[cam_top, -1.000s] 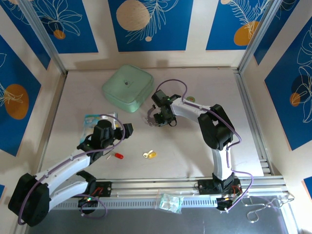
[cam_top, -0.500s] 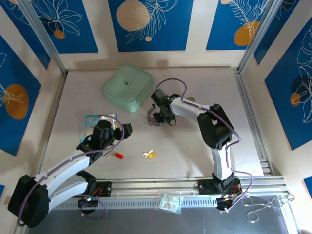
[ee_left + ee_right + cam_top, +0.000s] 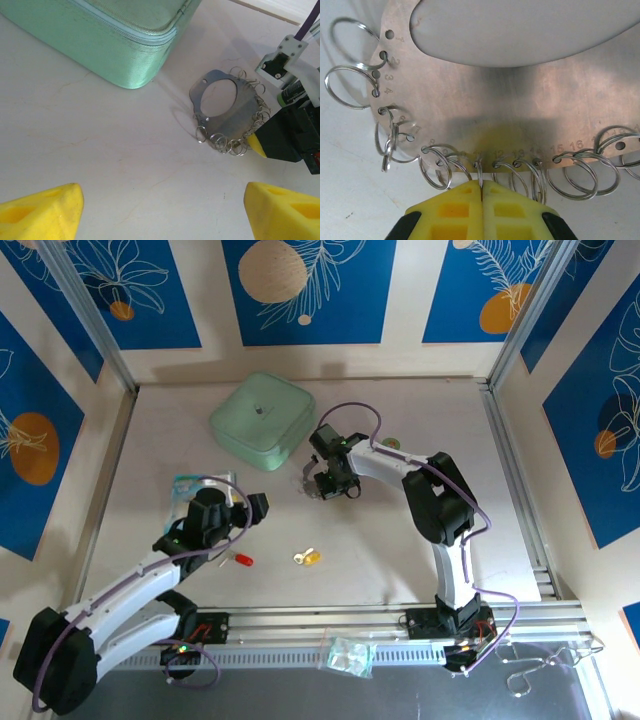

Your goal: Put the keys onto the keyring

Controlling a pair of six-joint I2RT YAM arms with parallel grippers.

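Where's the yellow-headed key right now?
Top view: the small yellow-headed metal key lies on the white table, near the middle, right of the red-headed key.

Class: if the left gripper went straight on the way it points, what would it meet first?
Most likely the keyring, a metal plate edged with small rings, straight ahead of the open left gripper across bare table. Depth is hard to judge; the green case lies off to the left.

I read the worktop (image 3: 380, 540) as follows. The zippered case (image 3: 262, 420) lies far, left of centre. The ring plate (image 3: 237, 125) lies just right of its near corner, with split rings (image 3: 225, 142) hung along the plate's edge. Nearer the arm bases lie the left key (image 3: 240, 559) and the right key (image 3: 308, 558), apart.
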